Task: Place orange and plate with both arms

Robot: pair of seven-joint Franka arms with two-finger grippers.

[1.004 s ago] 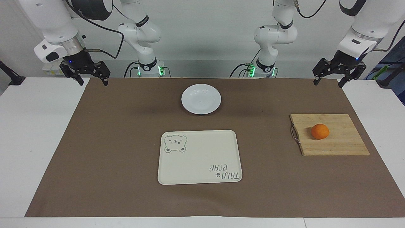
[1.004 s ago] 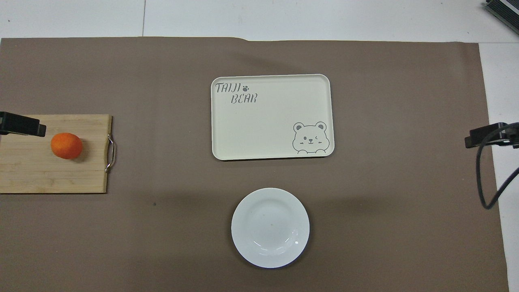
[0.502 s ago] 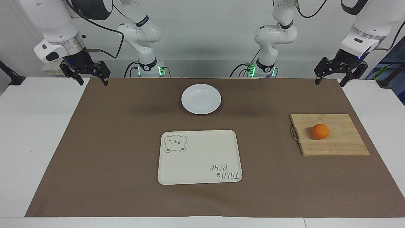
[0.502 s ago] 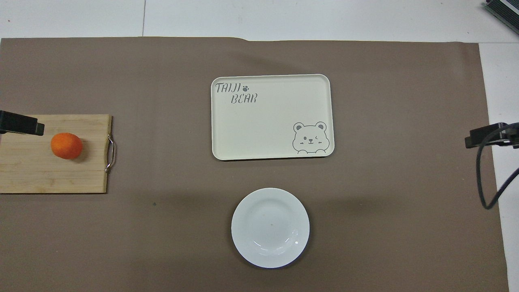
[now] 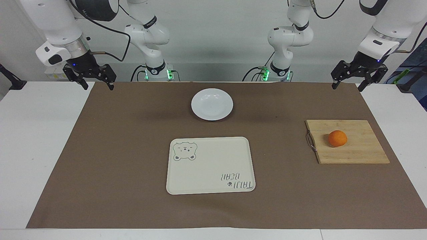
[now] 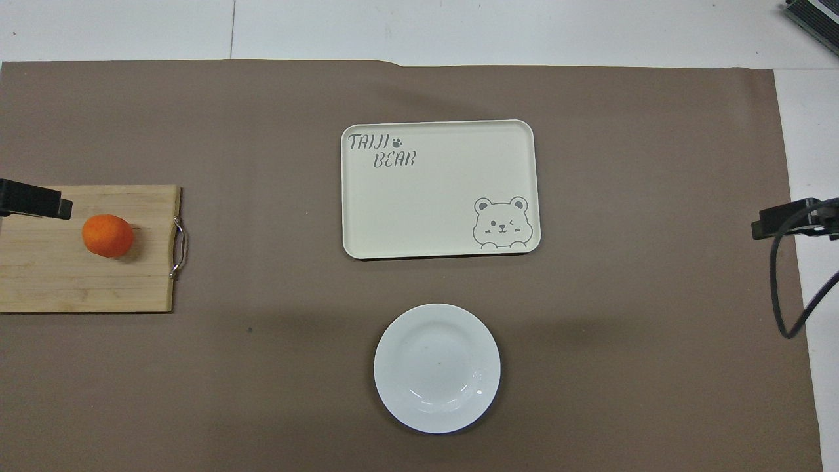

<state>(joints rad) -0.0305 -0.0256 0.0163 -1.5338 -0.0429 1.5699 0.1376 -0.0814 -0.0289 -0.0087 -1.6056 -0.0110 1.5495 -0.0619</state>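
The orange (image 5: pixel 337 138) (image 6: pixel 107 235) lies on a wooden cutting board (image 5: pixel 360 150) (image 6: pixel 52 282) toward the left arm's end of the table. The white plate (image 5: pixel 212 104) (image 6: pixel 437 368) sits empty on the brown mat, near the robots, midway between the arms. My left gripper (image 5: pixel 347 87) hangs open and empty in the air over the mat's edge at its own end; only one fingertip shows in the overhead view (image 6: pixel 33 200). My right gripper (image 5: pixel 97 87) hangs open and empty over the mat's edge at its own end; only one fingertip shows in the overhead view (image 6: pixel 780 221).
A cream rectangular tray (image 5: pixel 210 165) (image 6: pixel 439 190) with a bear drawing lies on the mat, farther from the robots than the plate. The brown mat (image 5: pixel 133 140) covers most of the white table. A black cable (image 6: pixel 786 295) hangs at the right arm's end.
The left gripper has not moved. The right arm, orange and plate have not moved.
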